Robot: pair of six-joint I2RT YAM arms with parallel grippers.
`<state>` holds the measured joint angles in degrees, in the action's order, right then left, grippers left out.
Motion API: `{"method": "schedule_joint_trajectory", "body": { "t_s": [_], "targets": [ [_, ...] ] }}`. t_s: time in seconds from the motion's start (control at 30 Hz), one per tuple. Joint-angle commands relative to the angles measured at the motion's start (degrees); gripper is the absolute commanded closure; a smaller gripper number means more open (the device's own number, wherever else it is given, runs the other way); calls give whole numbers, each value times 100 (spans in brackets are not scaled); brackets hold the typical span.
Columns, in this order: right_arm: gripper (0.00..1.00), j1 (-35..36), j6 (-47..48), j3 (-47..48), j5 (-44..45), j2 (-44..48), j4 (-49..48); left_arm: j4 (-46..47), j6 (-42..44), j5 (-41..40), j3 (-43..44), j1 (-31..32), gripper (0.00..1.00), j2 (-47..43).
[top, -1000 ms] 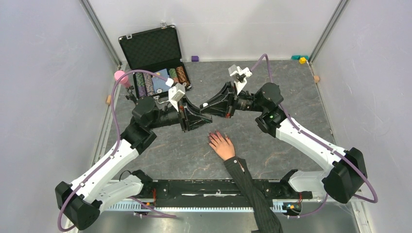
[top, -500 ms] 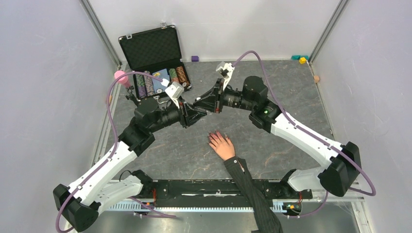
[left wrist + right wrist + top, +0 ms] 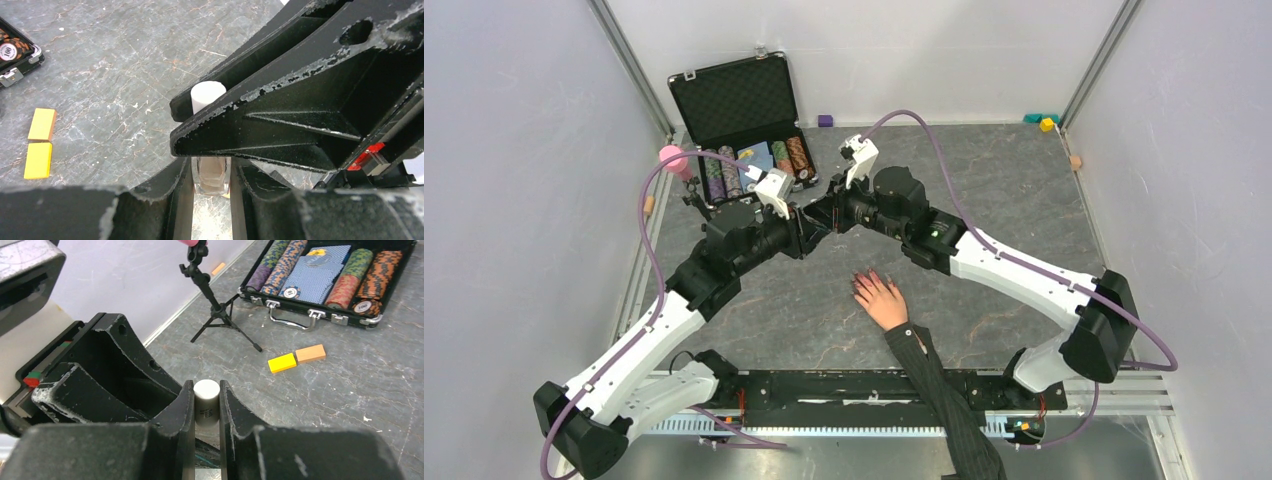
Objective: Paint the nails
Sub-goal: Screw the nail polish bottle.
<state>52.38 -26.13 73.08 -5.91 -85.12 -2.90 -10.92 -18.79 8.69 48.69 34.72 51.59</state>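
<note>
A pale hand [image 3: 882, 298] in a dark pinstriped sleeve lies flat on the table, its reddish-pink nails [image 3: 861, 284] pointing away from the arm bases. My two grippers meet above the table, beyond and left of the hand. My left gripper [image 3: 809, 233] is shut on the clear glass body of a small bottle [image 3: 211, 175]. My right gripper [image 3: 822, 214] is shut on the bottle's white cap [image 3: 206, 399]. The cap also shows in the left wrist view [image 3: 207, 96]. The bottle is hidden between the fingers in the top view.
An open black case of poker chips [image 3: 749, 130] stands at the back left, with a small black tripod [image 3: 216, 310] next to it. A yellow block [image 3: 281, 362] and an orange block [image 3: 310, 353] lie near the case. Small coloured blocks [image 3: 1044, 122] lie at the back right.
Both grippers have moved left and a little farther away, staying together around the bottle. The right arm has stretched further across. The hand has not moved.
</note>
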Motion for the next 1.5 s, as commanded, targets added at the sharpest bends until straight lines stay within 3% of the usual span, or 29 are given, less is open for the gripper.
{"method": "schedule_joint_trajectory", "body": {
  "t_s": [0.0,0.17,0.57,0.83,1.0,1.17,1.3,1.47],
  "targets": [
    [100,412,-349,150,97,-67,346,855,314,-240,203,-9,98,-18],
    [95,424,23,150,307,168,333,847,327,-171,220,-8,98,8],
    [47,406,1164,286,774,902,606,844,323,-3,256,-9,98,79],
    [36,205,1660,342,1269,1176,1079,794,323,129,312,-8,98,145],
    [32,-565,1562,-171,-172,1542,574,979,250,720,328,-7,98,167],
    [30,-1393,999,-981,-2204,1985,-875,1663,-10,2047,249,-5,98,164],
    [29,-1546,328,-1577,-3564,2232,-2621,2357,-357,3294,168,-12,98,220],
    [29,-1544,-260,-1771,-4285,2169,-3814,3125,-920,4412,174,-9,98,439]
  ]
}}
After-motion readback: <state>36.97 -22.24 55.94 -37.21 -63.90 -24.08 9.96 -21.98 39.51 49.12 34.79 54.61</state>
